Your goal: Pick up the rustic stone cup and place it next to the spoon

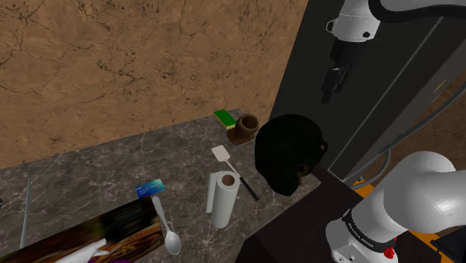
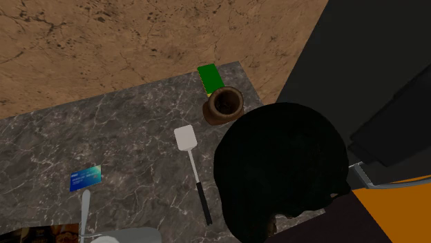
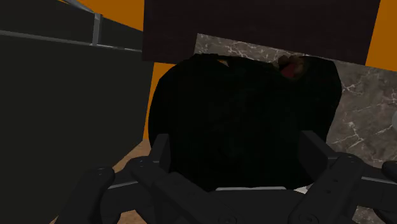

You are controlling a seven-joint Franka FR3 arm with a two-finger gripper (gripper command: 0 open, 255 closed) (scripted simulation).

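The cup [image 1: 244,128] is a brown, rough-looking mug standing upright near the counter's far edge, beside a green sponge [image 1: 224,117]; it also appears as the cup [image 2: 224,105] in the second exterior view. The grey spoon [image 1: 166,224] lies near the front of the counter, bowl toward the shoulder view's bottom; only the spoon's handle [image 2: 85,207] appears in the second exterior view. My gripper [image 1: 334,84] hangs high above and to the right of the cup, far from it. In the wrist view the gripper [image 3: 235,153] is open, with nothing between its fingers.
A big round black object [image 1: 287,153] sits at the counter's edge between my gripper and the cup. A white spatula [image 1: 224,157], a paper towel roll [image 1: 222,196] and a blue card [image 1: 149,187] lie between cup and spoon. The marble counter [image 1: 97,172] has bare room at the shoulder view's left.
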